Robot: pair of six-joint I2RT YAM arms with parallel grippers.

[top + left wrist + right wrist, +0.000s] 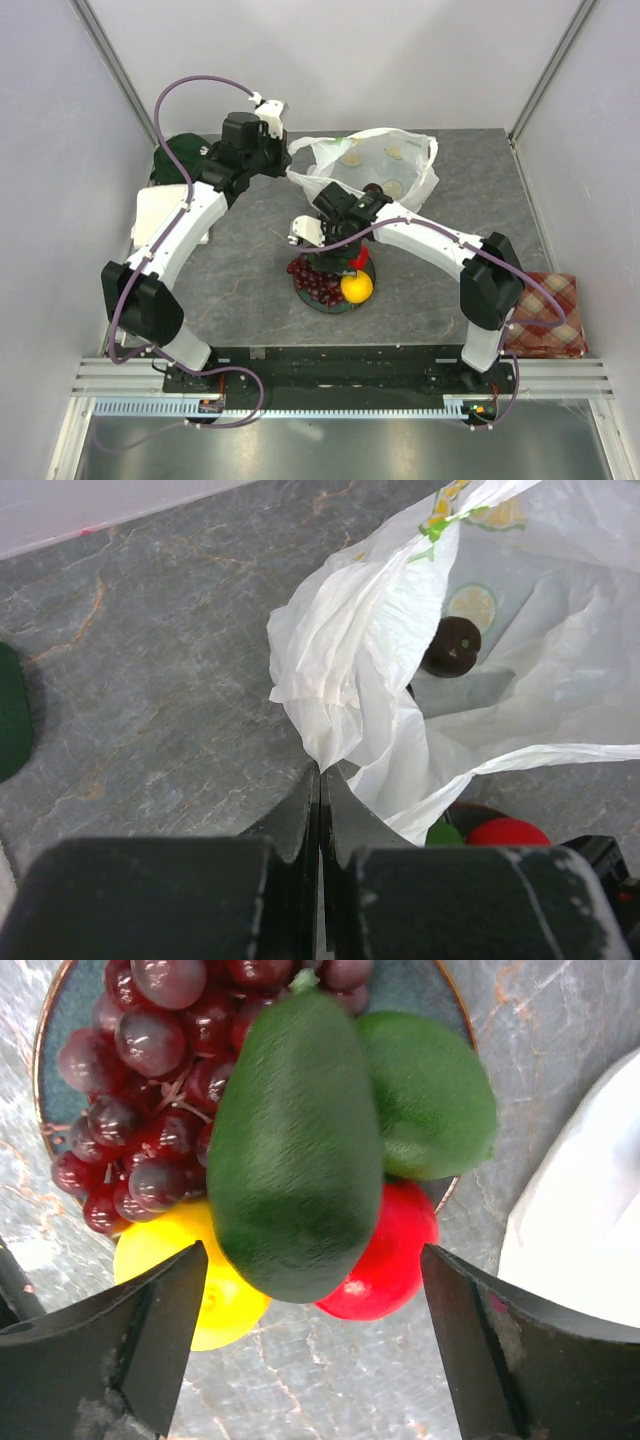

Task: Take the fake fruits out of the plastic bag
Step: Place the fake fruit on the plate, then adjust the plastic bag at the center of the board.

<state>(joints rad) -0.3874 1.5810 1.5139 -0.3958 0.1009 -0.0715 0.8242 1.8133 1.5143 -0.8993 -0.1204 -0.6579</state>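
The white plastic bag lies at the back of the table, its mouth open. My left gripper is shut on the bag's left edge. A dark purple-brown fruit lies inside the bag. My right gripper is open above the teal plate. On the plate lie the dark red grapes, a yellow fruit, a red apple, a dark green fruit and a dark green oval fruit on top. The right fingers stand apart on either side of its near end.
A dark green cap lies at the back left, next to a white box under the left arm. A red checked cloth lies at the front right. Grey walls close in the table on three sides.
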